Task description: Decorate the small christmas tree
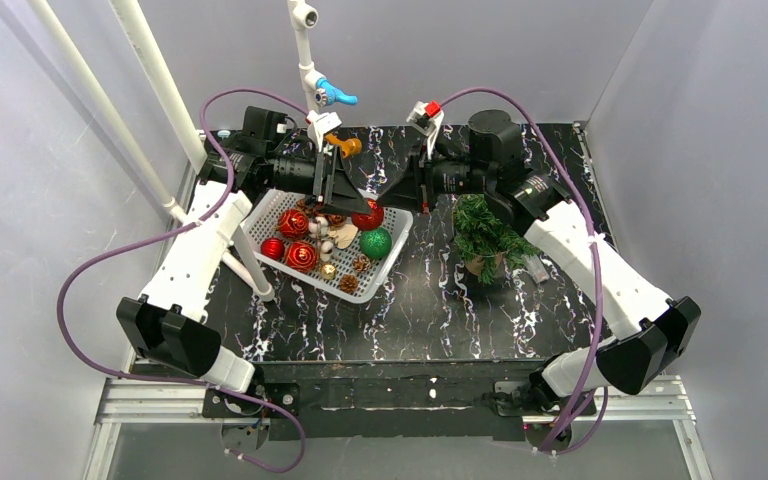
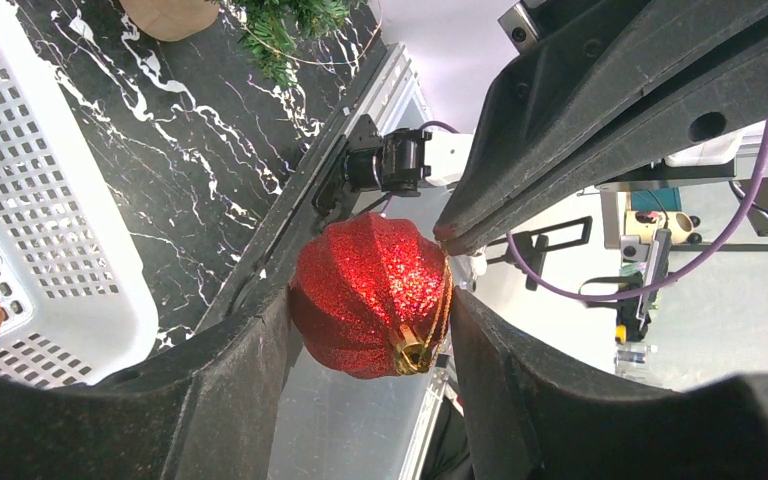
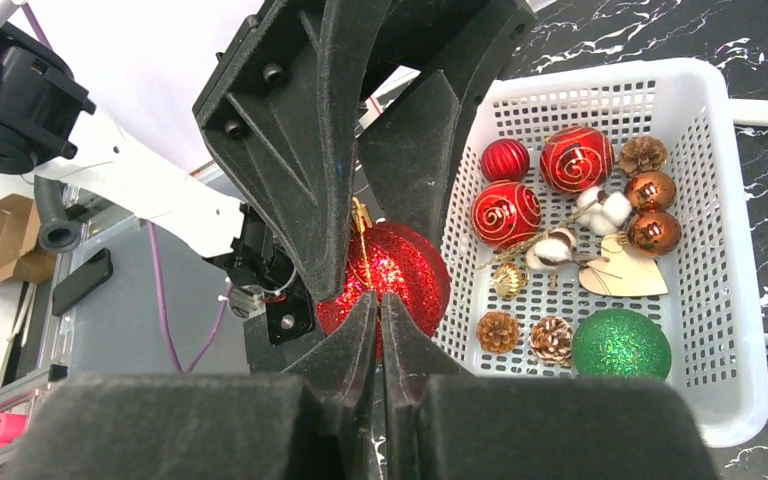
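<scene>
My left gripper (image 1: 353, 203) is shut on a red glitter ball ornament (image 2: 370, 290), held by its sides above the white basket's far right corner (image 1: 396, 214). The ball's gold cap (image 2: 412, 350) faces the left wrist camera. My right gripper (image 3: 378, 298) is shut on the ball's gold hanging string (image 3: 363, 240), its tips meeting the ball (image 3: 400, 270) from the right. The small christmas tree (image 1: 485, 232), dark green on a brown base, stands right of the basket under my right arm. It also shows in the left wrist view (image 2: 290, 25). No ornament shows on it.
The basket (image 3: 720, 400) holds red swirl balls (image 3: 505, 213), a green glitter ball (image 3: 621, 343), pine cones (image 3: 498, 331), copper balls (image 3: 652, 232), cotton and a wooden heart. White pipes (image 1: 160, 80) stand at the back left, and a post (image 1: 305, 50) behind the basket.
</scene>
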Motion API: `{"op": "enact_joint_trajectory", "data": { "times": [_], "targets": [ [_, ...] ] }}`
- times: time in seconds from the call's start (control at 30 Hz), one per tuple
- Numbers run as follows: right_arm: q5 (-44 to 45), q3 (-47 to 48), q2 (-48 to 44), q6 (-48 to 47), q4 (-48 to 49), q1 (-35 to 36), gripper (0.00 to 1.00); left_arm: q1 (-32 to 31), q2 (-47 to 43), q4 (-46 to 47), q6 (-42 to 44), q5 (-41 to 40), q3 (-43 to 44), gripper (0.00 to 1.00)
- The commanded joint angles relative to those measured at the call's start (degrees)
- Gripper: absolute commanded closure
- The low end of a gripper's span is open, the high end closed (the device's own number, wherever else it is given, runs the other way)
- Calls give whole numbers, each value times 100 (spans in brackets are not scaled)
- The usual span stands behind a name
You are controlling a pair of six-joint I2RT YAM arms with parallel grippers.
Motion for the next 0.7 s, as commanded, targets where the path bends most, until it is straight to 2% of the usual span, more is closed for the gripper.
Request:
{"op": "enact_joint_trajectory", "data": {
  "times": [0.0, 0.23, 0.37, 0.5, 0.67],
  "targets": [
    [154, 105, 81, -110, -149, -93, 90, 2, -188, -151, -47, 585, -84, 98],
    [426, -45, -59, -53, -135, -100, 88, 0, -289, -64, -132, 552, -237, 98],
    [783, -209, -215, -23, -112, -102, 63, 1, -281, -46, -277, 69, -299, 96],
    [1141, -523, -381, 9, 73, -102, 41, 0, -133, 748, -1625, -837, -666, 98],
    [1433, -1043, -745, 174, 582, -102, 25, 1, -163, 1936, -3051, -1268, -1065, 99]
  ]
}}
